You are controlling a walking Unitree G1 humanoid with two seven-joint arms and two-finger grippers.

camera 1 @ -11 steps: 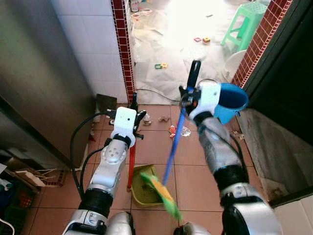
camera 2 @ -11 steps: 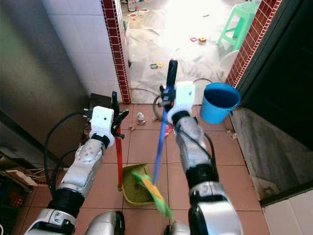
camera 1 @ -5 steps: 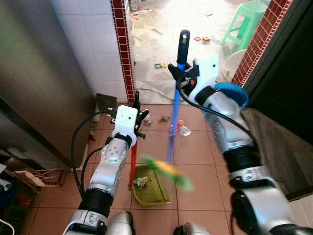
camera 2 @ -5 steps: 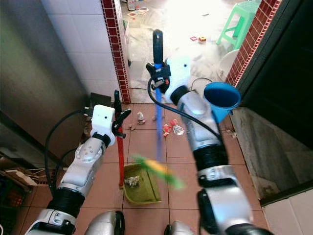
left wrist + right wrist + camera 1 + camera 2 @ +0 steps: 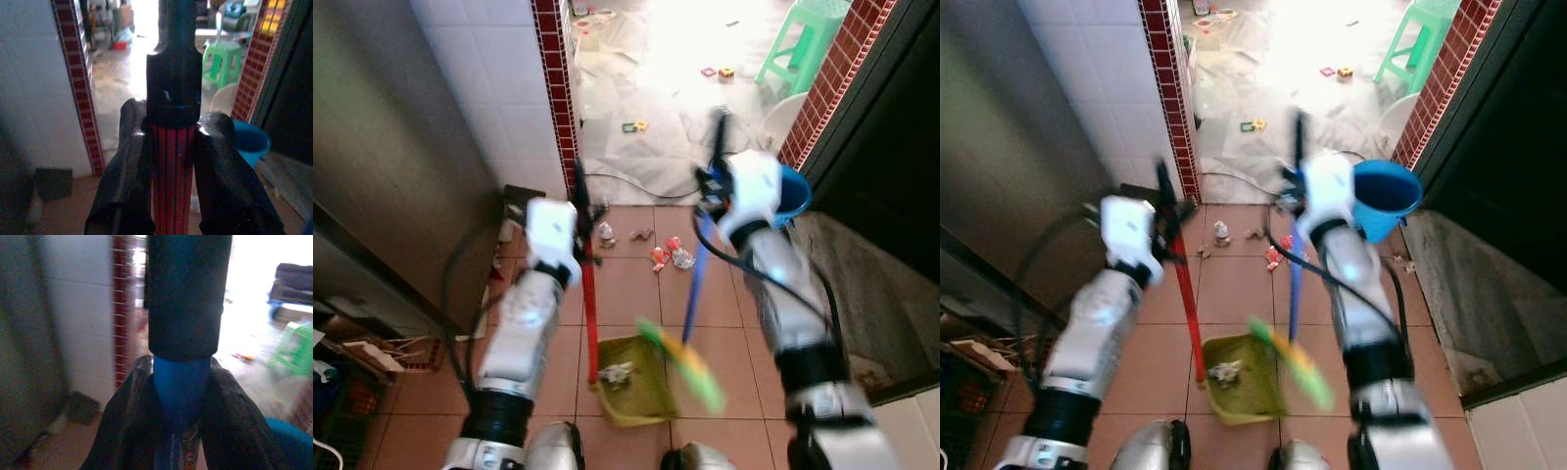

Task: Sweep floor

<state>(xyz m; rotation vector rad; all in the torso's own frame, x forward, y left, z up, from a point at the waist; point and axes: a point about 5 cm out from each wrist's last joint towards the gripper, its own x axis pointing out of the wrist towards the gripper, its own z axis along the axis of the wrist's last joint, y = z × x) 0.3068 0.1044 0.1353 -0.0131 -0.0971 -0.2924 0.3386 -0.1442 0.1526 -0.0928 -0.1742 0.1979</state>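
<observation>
Left gripper [image 5: 173, 147]: jaws clenched on the red dustpan handle [image 5: 589, 313], just below its black cap; handle runs near upright down to the green dustpan [image 5: 631, 387] resting on the tiled floor [image 5: 734, 333], a small clump of swept debris [image 5: 617, 373] already in the pan. Right gripper [image 5: 181, 396]: jaws clenched on the blue broom handle [image 5: 695, 284], just under its black grip. Broom's long axis slants from the gripper down and back toward the robot; its green-yellow broom head [image 5: 690, 364] is motion-blurred at the pan's right edge, so contact with the floor cannot be judged. Remaining litter [image 5: 671, 257] lies on the tiles ahead of the pan, between the two handles and closer to the right arm. Judgement: next stroke must reach forward past that litter and draw it back into the pan mouth. Blue bucket [image 5: 790, 196] is partly hidden behind the right wrist.
</observation>
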